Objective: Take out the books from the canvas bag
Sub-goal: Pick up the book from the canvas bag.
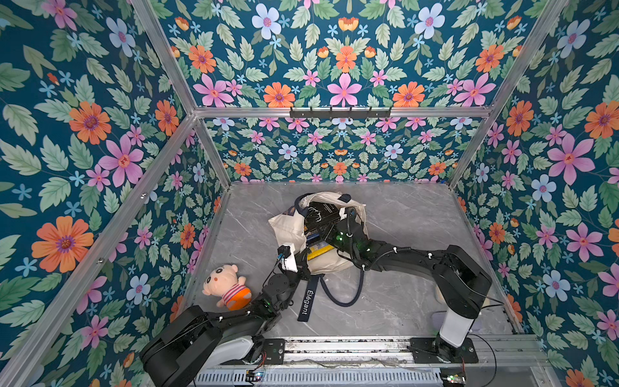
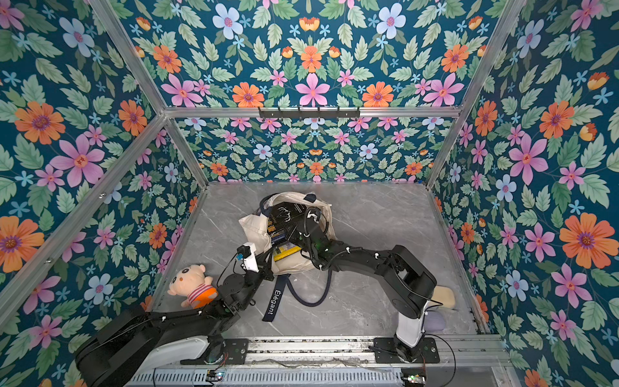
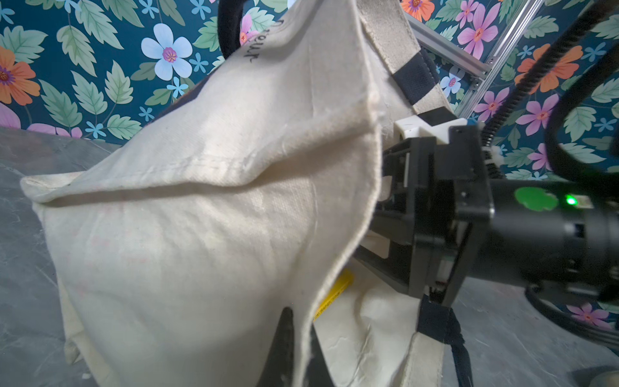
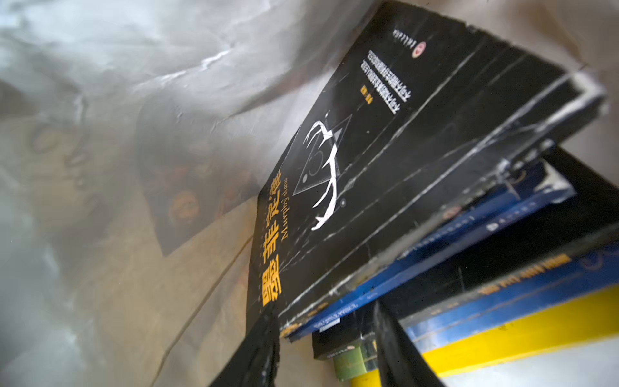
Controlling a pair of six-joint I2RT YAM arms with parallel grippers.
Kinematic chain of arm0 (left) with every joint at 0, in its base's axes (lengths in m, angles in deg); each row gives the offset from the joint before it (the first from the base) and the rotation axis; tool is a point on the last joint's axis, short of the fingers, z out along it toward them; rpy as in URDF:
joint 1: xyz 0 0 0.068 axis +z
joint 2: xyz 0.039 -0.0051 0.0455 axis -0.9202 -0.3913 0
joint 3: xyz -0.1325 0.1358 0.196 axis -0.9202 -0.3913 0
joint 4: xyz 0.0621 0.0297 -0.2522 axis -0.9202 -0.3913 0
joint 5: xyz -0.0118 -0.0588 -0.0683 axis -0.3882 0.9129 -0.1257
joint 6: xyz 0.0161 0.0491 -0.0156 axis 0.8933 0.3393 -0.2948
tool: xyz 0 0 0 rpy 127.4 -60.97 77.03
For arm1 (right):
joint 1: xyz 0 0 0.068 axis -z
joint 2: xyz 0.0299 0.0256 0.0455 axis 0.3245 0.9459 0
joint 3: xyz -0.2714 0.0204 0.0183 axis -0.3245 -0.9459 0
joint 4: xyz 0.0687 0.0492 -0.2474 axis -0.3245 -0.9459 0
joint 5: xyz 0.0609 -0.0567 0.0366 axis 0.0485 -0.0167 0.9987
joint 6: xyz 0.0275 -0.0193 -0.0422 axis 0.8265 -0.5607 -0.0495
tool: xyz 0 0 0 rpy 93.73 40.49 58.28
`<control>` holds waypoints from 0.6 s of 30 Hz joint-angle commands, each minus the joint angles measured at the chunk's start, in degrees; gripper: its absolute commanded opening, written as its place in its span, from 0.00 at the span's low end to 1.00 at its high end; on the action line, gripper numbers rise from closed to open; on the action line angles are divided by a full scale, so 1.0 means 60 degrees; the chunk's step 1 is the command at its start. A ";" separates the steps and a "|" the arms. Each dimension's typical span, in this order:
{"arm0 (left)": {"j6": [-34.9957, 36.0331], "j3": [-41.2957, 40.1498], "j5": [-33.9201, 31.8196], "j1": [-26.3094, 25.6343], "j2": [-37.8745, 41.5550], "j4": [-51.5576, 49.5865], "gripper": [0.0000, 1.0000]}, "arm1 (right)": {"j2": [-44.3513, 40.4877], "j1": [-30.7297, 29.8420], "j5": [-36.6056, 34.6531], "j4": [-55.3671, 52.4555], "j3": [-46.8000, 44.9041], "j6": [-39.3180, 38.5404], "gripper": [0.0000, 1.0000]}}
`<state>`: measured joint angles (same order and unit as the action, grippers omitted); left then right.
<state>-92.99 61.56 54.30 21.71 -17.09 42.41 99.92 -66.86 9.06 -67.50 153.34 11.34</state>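
Left gripper (image 3: 301, 341): pinching shut on the canvas bag's (image 1: 288, 228) rim, holding the mouth open.
Right gripper (image 4: 328, 348): reaching inside, jaws parted astride the black book's (image 4: 385, 160) corner; they are open, not clamping.
Books (image 2: 284, 231): lying stacked inside the bag.

Cream canvas bag (image 1: 288, 231), navy straps, slumped on grey surface (image 1: 402, 301), mouth gaping; books (image 1: 322, 214) stacked inside, black cover uppermost, yellow book (image 1: 320, 251) nearest front

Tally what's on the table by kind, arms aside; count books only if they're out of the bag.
canvas bag: 1
pink plush doll: 1
books out of the bag: 0
half-hidden cream item: 1
half-hidden lavender item: 1
Total: 4
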 commanded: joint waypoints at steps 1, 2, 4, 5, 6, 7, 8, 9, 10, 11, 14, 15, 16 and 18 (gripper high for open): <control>-0.0033 0.0048 0.0264 -0.0016 0.0083 0.0776 0.00 | 0.0189 0.0004 -0.0060 0.0066 0.0189 0.0624 0.46; -0.0033 0.0024 0.0279 -0.0005 0.0123 0.0747 0.00 | 0.0240 0.0007 -0.0065 -0.0001 0.0218 0.0831 0.47; -0.0046 0.0026 0.0287 -0.0012 0.0159 0.0732 0.00 | 0.0345 0.0003 -0.0133 0.0114 0.0220 0.1003 0.46; -0.0021 0.0040 0.0295 -0.0005 0.0160 0.0732 0.00 | 0.0350 0.0029 -0.0201 0.0125 0.0253 0.1046 0.46; -0.0029 0.0050 0.0296 -0.0009 0.0147 0.0732 0.00 | 0.0364 0.0019 -0.0261 0.0135 0.0277 0.1071 0.45; -0.0023 0.0046 0.0312 -0.0016 0.0146 0.0745 0.00 | 0.0365 0.0020 -0.0329 0.0169 0.0328 0.1039 0.44; -0.0019 0.0044 0.0340 -0.0015 0.0142 0.0746 0.00 | 0.0366 0.0036 -0.0379 0.0139 0.0411 0.1018 0.43; -0.0022 0.0050 0.0346 -0.0013 0.0131 0.0740 0.00 | 0.0379 0.0044 -0.0430 0.0079 0.0484 0.0987 0.41; -0.0055 0.0049 0.0366 -0.0016 0.0117 0.0746 0.00 | 0.0407 0.0072 -0.0464 0.0062 0.0564 0.0945 0.40; -0.0034 0.0037 0.0370 -0.0012 0.0087 0.0746 0.00 | 0.0459 0.0103 -0.0483 0.0004 0.0672 0.0920 0.40; -0.0052 0.0064 0.0405 -0.0005 0.0040 0.0783 0.00 | 0.0735 0.0257 -0.0382 -0.0167 0.1022 0.0952 0.38; -0.0050 0.0065 0.0419 -0.0008 0.0029 0.0791 0.00 | 0.0805 0.0309 -0.0357 -0.0215 0.1113 0.0993 0.37; -0.0053 0.0065 0.0464 -0.0012 0.0010 0.0795 0.00 | 0.0873 0.0338 -0.0328 -0.0218 0.1202 0.1013 0.37; -0.0044 0.0064 0.0503 -0.0014 0.0027 0.0797 0.00 | 0.0983 0.0386 -0.0300 -0.0280 0.1394 0.1031 0.36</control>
<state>-93.04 61.56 54.76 21.71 -17.05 43.02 105.25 -64.83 7.73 -69.40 160.44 16.32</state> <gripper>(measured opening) 0.060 0.365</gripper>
